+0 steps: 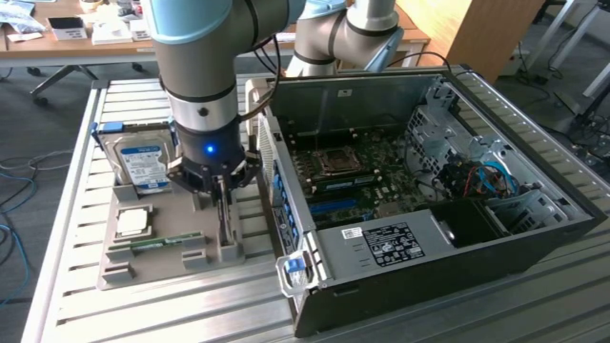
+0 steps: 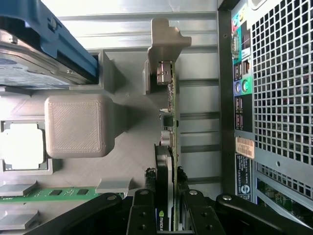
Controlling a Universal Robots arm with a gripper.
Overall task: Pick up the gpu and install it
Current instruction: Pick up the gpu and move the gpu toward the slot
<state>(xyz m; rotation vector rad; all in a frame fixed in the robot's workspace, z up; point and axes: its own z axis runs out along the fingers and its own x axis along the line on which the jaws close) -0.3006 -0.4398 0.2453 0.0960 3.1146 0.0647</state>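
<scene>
Slotted alu bench (image 1: 67,179) is carrying a grey parts tray (image 1: 157,270), w/ an open PC case (image 1: 496,236) lying just beside it on the exterior view's right. Tray is also holding a hard drive (image 1: 141,163), a CPU (image 1: 133,220) and a memory stick (image 1: 157,243).

Item under check: gpu (image 2: 170,122) is standing on edge in its tray slot, w/ its face running parallel to the case's rear panel (image 2: 274,73). Card looks seated. Whether it is lifting at all cannot be told.

Claw: gripper (image 2: 167,198) is reaching straight down over the card, jaws drawn partway in. Fingers (image 2: 143,210) are sitting one on each face at the cooler end, no gap showing. Judged: it is clamping the gpu.

Step in hand, judged: securing the grasp for pick-up.

Reqs for doing it well:
- Pads should be bearing evenly on the cooler housing and the board's back, not on small components.
- Grip is sitting toward one end, so the bracket end may be tipping. Wrist needs to be held square to the card.
- Any pull should be running along the card's plane, so the lower edge isn't binding on the slot walls.
- Case wall is near, so sideways drift risks snagging the bracket.
</scene>
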